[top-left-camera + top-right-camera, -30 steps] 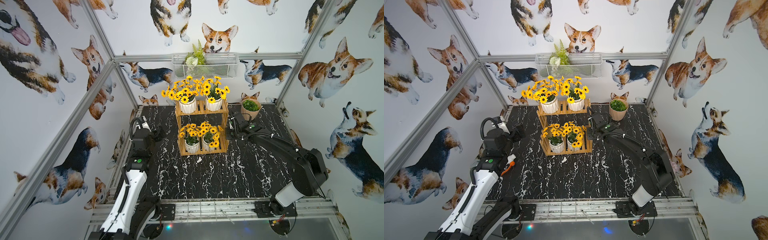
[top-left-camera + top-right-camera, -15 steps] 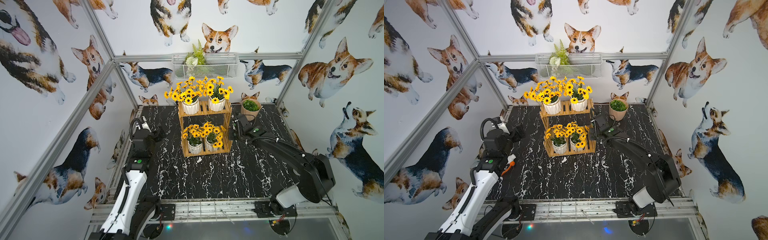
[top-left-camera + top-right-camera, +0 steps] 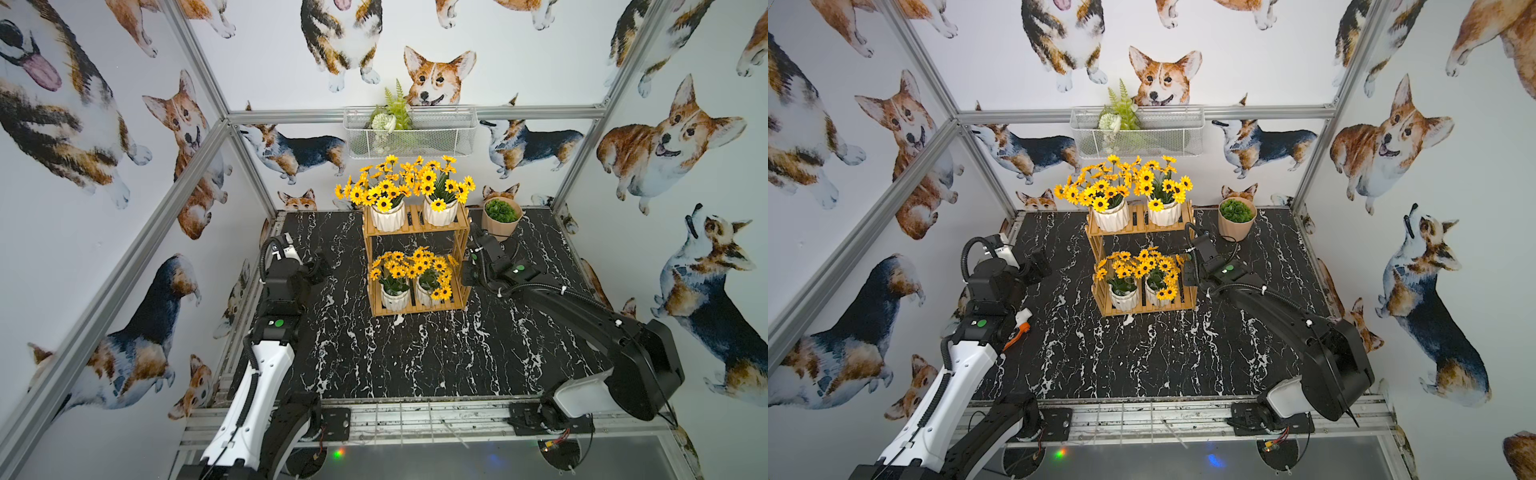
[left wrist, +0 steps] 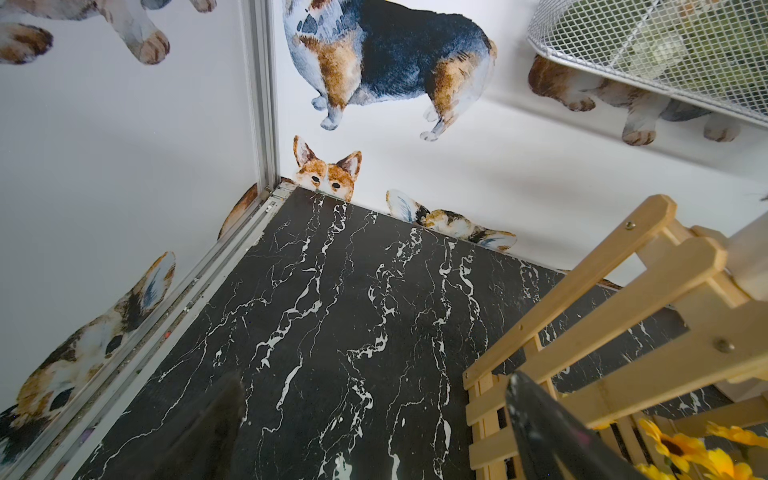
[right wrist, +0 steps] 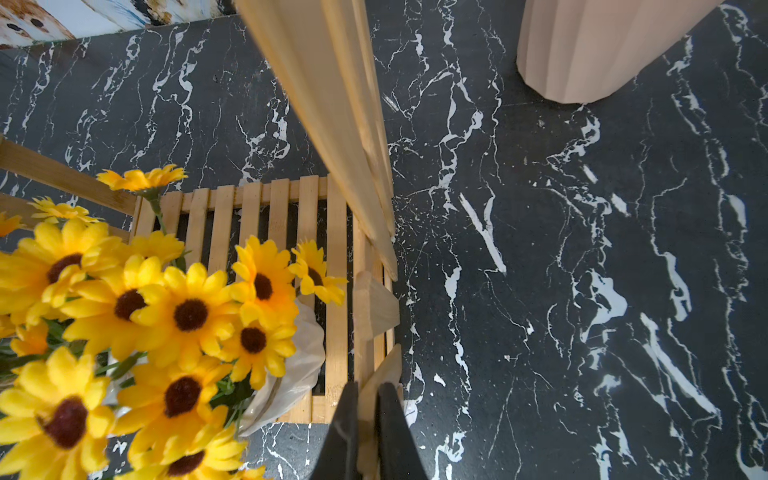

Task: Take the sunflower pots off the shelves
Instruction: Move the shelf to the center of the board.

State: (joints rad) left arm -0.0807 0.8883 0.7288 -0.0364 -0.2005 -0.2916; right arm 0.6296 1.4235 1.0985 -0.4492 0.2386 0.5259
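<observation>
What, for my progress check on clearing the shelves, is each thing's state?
Shelves: standing, post gripped.
Upper sunflower pots: upright, top tier.
Lower sunflower pots: upright, bottom tier.
Right gripper: shut on shelves' post.
Left gripper: open, empty.
Beige pot: upright on table.
Wire basket: hanging on rail.

The shelves (image 3: 415, 230) are smooth light wood, the sunflower pots (image 3: 388, 218) are white, ridged and a bit shiny, the bench (image 3: 415, 353) looks like dull black stone with white veins, the basket (image 3: 440, 137) is white metal mesh, the beige pot (image 3: 500, 226) looks matt, and the frame bars (image 3: 291, 116) are grey metal.
</observation>
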